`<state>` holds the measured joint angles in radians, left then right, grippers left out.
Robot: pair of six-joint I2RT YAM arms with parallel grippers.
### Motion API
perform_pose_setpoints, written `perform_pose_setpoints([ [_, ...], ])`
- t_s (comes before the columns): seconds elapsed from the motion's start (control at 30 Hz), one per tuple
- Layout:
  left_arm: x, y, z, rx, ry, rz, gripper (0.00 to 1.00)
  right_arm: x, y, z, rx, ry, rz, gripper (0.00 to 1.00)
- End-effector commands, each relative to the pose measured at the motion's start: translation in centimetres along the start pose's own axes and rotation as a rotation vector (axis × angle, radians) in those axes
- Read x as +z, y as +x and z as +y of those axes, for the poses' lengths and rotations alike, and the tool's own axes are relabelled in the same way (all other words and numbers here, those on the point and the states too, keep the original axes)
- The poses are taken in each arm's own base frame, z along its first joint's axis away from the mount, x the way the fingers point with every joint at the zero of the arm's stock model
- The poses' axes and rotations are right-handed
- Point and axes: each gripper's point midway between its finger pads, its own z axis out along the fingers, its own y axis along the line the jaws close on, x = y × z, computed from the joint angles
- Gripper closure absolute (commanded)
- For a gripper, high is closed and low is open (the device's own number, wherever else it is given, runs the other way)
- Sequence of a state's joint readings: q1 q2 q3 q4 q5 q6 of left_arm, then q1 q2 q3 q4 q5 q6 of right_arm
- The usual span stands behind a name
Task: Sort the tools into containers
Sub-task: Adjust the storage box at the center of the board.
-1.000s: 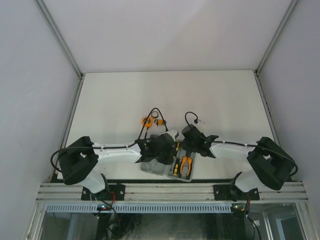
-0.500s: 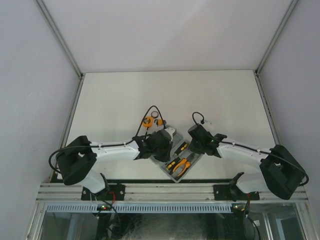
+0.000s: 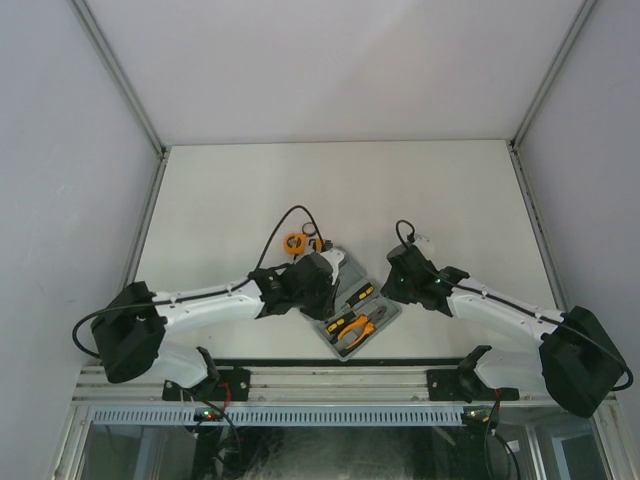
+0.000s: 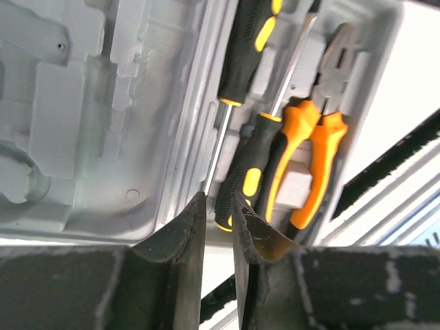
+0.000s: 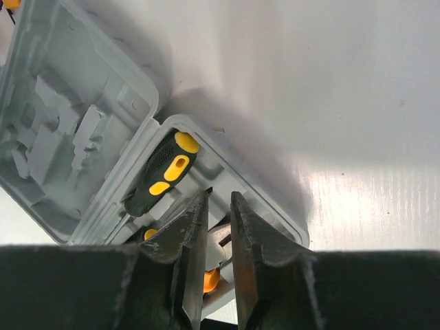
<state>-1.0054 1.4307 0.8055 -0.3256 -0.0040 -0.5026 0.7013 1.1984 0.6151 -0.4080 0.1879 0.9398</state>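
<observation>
Top view: the tool case [image 3: 388, 312] lies open on the desk [image 3: 450, 200]. The tape measure [image 3: 295, 242] sits outside it, and its small neighbour is too tiny to name.

Left wrist: my left gripper [image 4: 218, 201], narrowly parted and empty, hangs above the seated screwdrivers [image 4: 251, 175] and pliers [image 4: 313, 151]. Dropping lower could unseat them.

Right wrist: my right gripper [image 5: 218, 198], equally narrow and empty, hides most of the pliers.

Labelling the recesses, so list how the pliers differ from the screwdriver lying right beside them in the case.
Handles: the pliers have two curved orange handles; the screwdriver has one straight black handle with yellow inserts.
Metal end: the pliers end in a short, broad grey head; the screwdriver ends in a long, thin shaft.
Shared: both lie side by side in the same half of the grey case, handles pointing the same way.
</observation>
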Motion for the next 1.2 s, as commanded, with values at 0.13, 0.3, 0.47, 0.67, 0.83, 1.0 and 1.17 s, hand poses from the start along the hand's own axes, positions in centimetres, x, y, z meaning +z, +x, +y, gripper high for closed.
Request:
perform_pose_setpoints([
  [0.13,-2.5,-4.0,-3.2,0.081,0.152,-0.144,0.69,-0.4,-0.5,1.3,-0.013,-0.048,-0.002,0.82],
  [0.3,-1.5,-3.6,-3.4,0.111,0.162,-0.117,0.66,0.0,0.0,-0.8,-0.007,0.045,0.009,0.81],
  [0.47,-1.0,-3.5,-3.5,0.111,0.167,-0.108,0.65,0.9,0.1,-1.1,-0.014,0.052,0.038,0.84],
  [0.67,-0.7,-3.5,-3.5,0.108,0.164,-0.104,0.64,2.6,-0.1,-1.7,-0.023,0.069,0.062,0.88],
  [0.83,-0.6,-3.4,-3.4,0.107,0.162,-0.102,0.64,3.8,-1.4,-1.2,-0.103,0.061,0.054,0.88],
  [1.0,-0.7,-3.9,-3.6,0.101,0.165,-0.111,0.63,4.6,-2.9,0.8,-0.194,0.017,0.058,0.89],
  [1.17,-0.9,-4.8,-3.5,0.082,0.144,-0.139,0.61,4.8,-3.7,2.4,-0.253,-0.026,0.059,0.89],
])
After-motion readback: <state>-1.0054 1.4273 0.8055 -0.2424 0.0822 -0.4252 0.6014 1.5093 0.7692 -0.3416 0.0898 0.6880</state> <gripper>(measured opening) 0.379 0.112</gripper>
